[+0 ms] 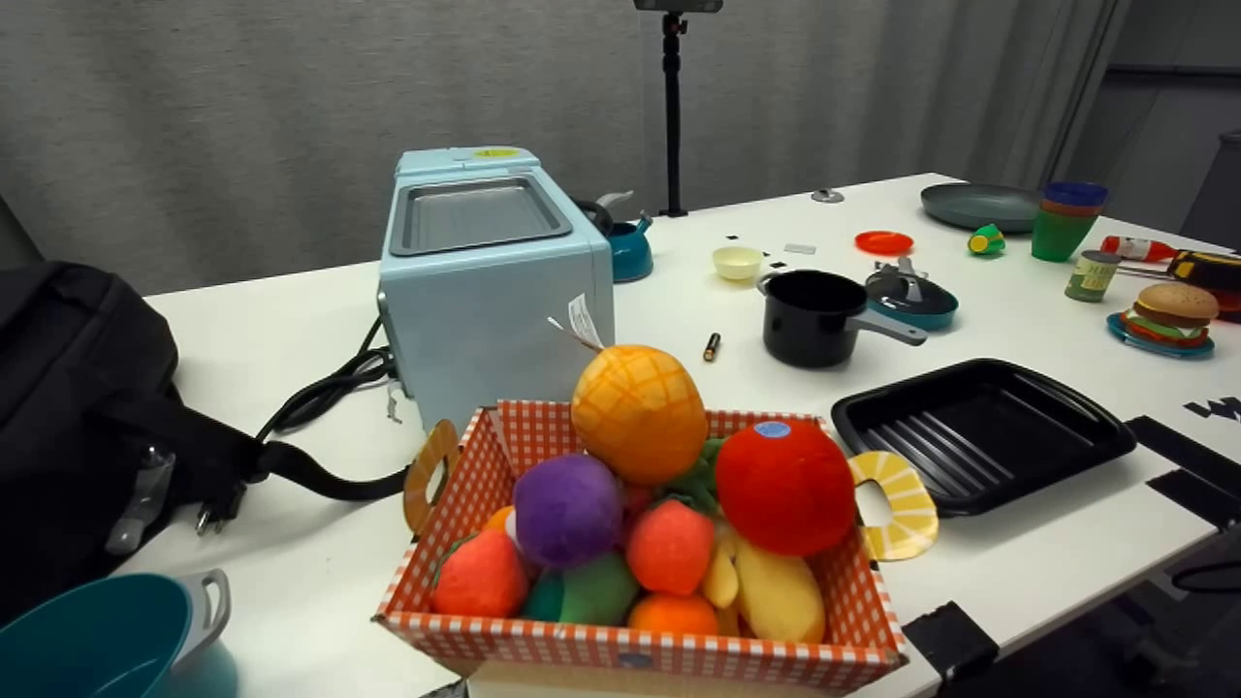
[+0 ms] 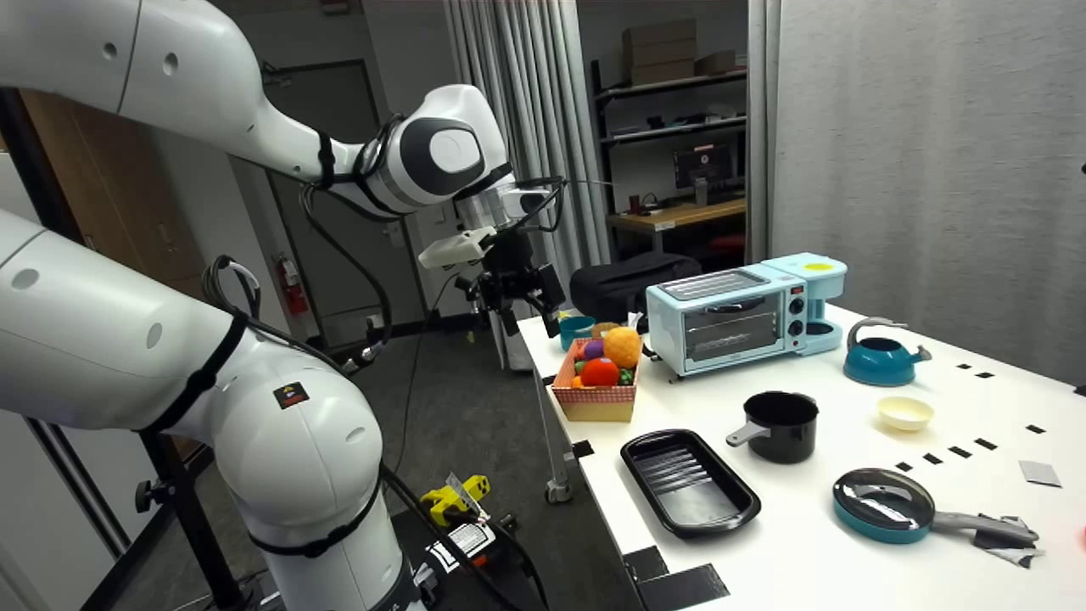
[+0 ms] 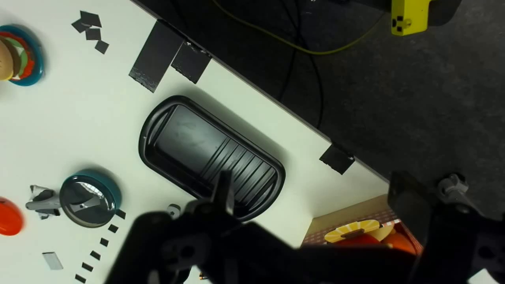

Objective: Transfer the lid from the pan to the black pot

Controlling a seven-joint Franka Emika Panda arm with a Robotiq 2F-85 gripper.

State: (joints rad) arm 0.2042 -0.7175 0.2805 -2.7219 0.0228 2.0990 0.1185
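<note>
- Evidently, reaching is the step: my claw (image 3: 311,185) gapes wide, holding nothing.
- Lid (image 3: 85,198): on the pan (image 3: 112,184), at my nine o'clock in wrist view.
- Next: swing there and grip; its top looks murky.

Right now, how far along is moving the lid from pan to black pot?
Done: no step that shows; the lid sits on the teal pan.
In hand: nothing; the claw is open and empty in the wrist view, away from the lid.
Left: everything, from grasping and lifting the lid to setting it on the black pot, which shows uncovered in both exterior views.
</note>
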